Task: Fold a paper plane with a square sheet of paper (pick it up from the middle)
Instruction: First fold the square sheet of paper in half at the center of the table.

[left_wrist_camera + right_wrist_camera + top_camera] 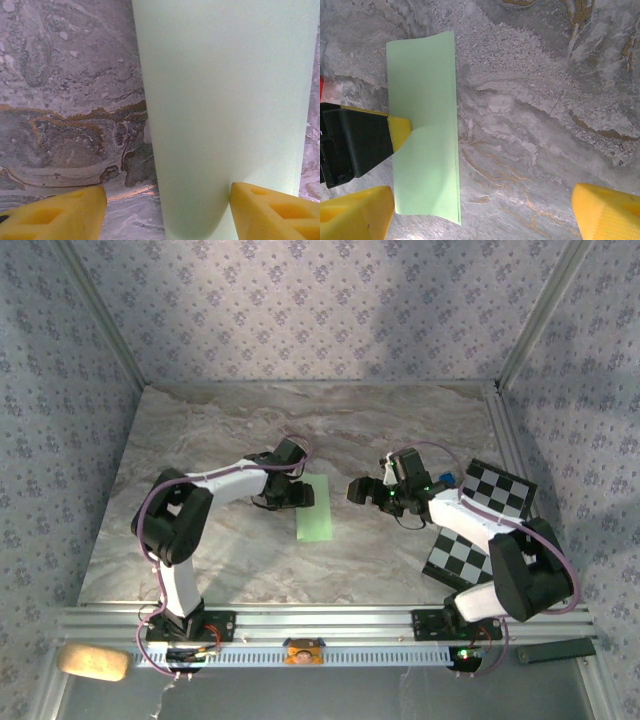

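While the square sheet of paper (pixel 314 508) lies on the counter (pixel 250 420), seemingly folded in half and well left of the checkered board (pixel 500 490), the left jaws stand spread over it. The right jaws are spread too, nearer the board. The first fold looks done; next, I think, a corner must be pinched carefully.

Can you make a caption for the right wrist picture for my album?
Light green paper sheet on the grey marbled table, the left arm's yellow finger at its edge.

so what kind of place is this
Likely a robot test cell: a marble-look tabletop boxed in by patterned wall panels, an aluminium mounting rail and a checkered board.
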